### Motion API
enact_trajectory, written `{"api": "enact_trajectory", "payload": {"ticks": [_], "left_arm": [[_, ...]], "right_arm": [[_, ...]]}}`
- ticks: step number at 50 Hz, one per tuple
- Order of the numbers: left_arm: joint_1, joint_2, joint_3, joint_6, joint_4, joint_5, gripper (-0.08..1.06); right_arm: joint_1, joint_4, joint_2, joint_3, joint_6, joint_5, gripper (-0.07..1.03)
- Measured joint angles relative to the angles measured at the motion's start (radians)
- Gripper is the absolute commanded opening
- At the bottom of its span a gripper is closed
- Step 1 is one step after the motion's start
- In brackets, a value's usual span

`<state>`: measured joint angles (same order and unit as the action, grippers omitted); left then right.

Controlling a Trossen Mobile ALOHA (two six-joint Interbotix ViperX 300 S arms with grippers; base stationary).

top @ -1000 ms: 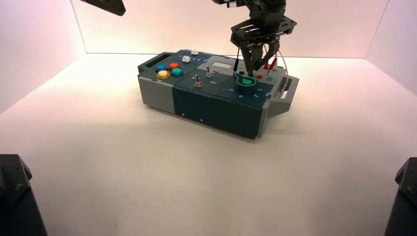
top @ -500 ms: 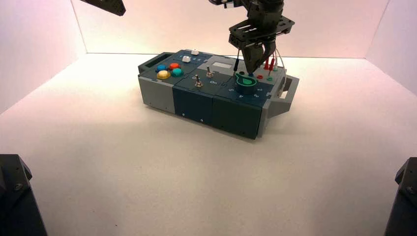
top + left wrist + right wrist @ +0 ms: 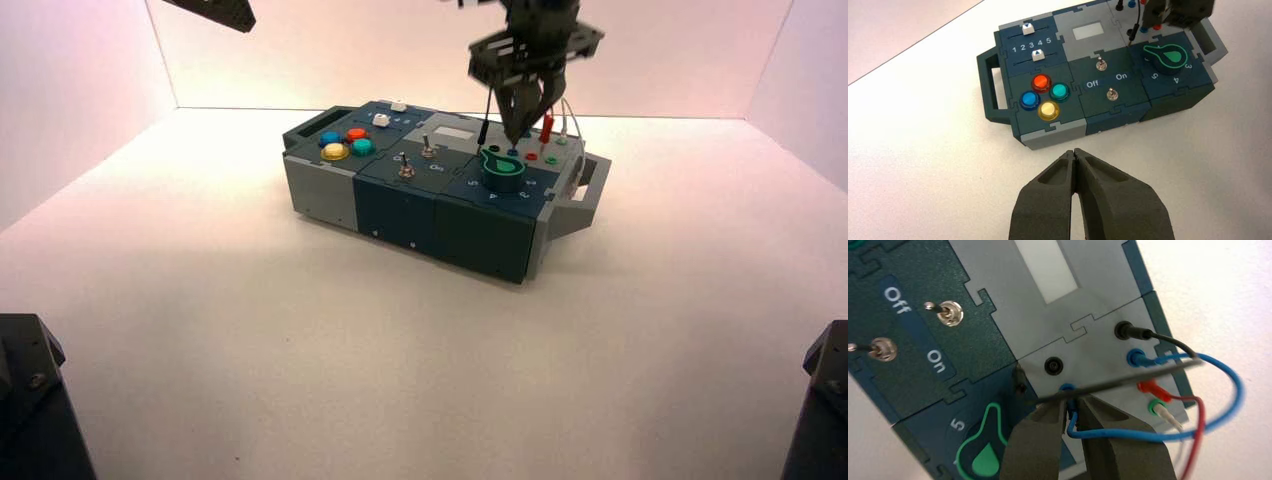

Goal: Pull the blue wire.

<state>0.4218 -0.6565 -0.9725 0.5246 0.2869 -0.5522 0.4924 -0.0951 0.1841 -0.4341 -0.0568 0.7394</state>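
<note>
The blue wire (image 3: 1105, 433) arches from a blue plug in a socket by the black plug (image 3: 1128, 331) round to a second blue plug by the green knob (image 3: 983, 455). My right gripper (image 3: 1072, 407) is shut on that second plug, its fingers (image 3: 1038, 440) on either side of it. In the high view the right gripper (image 3: 520, 132) hangs over the wire end of the box (image 3: 320, 190). My left gripper (image 3: 1075, 152) is shut with nothing in it, off the box on the side of the coloured buttons (image 3: 1043, 95); its arm (image 3: 210, 12) is parked at the top left.
A black wire (image 3: 1128, 377) crosses just above my right fingertips. A red wire (image 3: 1148, 387) and a white plug (image 3: 1165, 414) in a green socket sit close beside the blue one. Two toggle switches (image 3: 950, 312) and the knob (image 3: 503, 170) lie nearby.
The right gripper has closed on the blue plug and risen a little. The box has not shifted. The left arm has not moved.
</note>
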Motion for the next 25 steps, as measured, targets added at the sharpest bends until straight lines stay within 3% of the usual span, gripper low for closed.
{"api": "enact_trajectory", "payload": {"ticks": [17,25], "left_arm": [[0.000,0.000,-0.005,0.000,0.000,0.000,-0.03],[0.000,0.000,-0.005,0.000,0.000,0.002,-0.03]], "right_arm": [[-0.008,0.003,-0.054,0.000,-0.002,0.060,-0.02],[-0.006,0.052,-0.058,0.000,-0.002,0.114,0.14]]}}
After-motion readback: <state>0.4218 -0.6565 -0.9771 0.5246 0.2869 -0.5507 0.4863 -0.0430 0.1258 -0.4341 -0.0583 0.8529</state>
